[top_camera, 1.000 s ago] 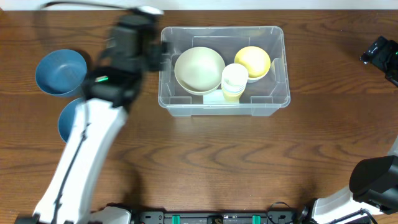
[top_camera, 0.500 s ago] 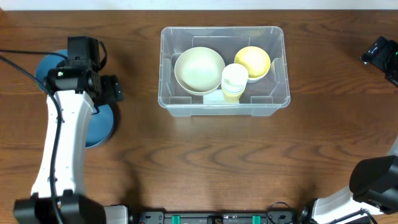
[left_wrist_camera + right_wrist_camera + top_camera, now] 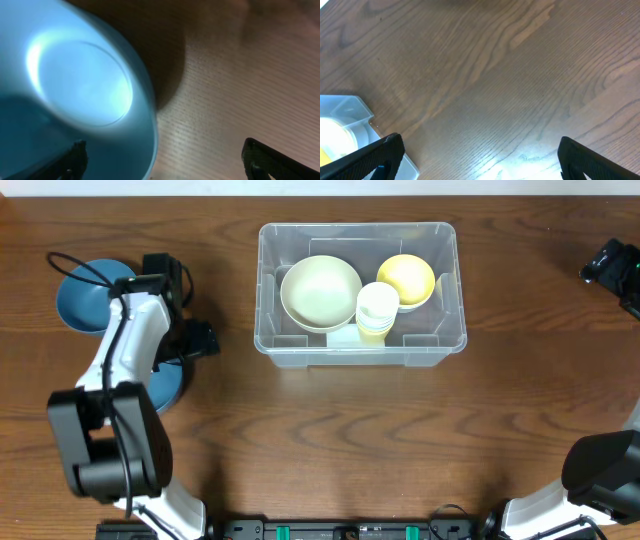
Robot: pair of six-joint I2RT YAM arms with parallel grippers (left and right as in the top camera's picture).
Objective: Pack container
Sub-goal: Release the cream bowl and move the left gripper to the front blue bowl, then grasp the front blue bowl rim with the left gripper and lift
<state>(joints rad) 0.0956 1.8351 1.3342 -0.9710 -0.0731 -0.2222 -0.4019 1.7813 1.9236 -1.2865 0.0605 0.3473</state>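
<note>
Overhead: container point(image 3: 300, 355) sits far centre on worktop point(image 3: 350, 440), cream bowl point(image 3: 320, 292) and yellow bowl point(image 3: 405, 278) inside. Left hand point(image 3: 165, 162) spread wide, empty, poised over blue bowl point(image 3: 80, 95). Right hand point(image 3: 480, 157) likewise parted, empty. Step, likely: fetching bowl; next, straddle its rim, close.

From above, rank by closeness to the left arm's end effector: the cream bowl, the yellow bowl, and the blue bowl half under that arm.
1. Blue bowl, on the table beside the left end effector.
2. Cream bowl, left half of the container.
3. Yellow bowl, right half of the container.
</note>
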